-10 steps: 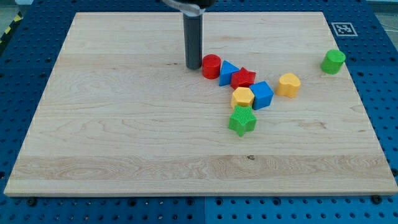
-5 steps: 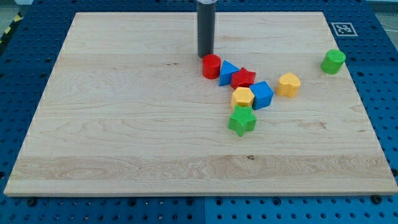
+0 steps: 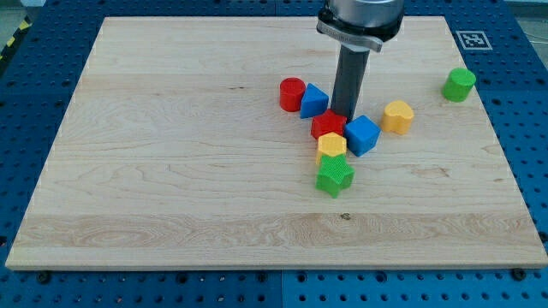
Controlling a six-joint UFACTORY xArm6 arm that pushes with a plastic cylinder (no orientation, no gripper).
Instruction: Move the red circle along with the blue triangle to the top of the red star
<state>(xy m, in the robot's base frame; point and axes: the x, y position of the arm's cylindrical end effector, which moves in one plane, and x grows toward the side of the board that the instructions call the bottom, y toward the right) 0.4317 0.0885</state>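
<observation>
My tip (image 3: 344, 116) touches the red star (image 3: 328, 125) — at its upper right. Red circle (image 3: 292, 93) and blue triangle (image 3: 313, 100) sit above-left of the star — no fingers, just a rod.

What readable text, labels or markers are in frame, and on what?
No words, numbers or brand names can be read anywhere in the view.
The one sign: a black-and-white square fiducial marker on the blue table top, just off the wooden board's corner in the view's top right; it carries a pattern, not letters.
The blocks and my tip bear no print.
</observation>
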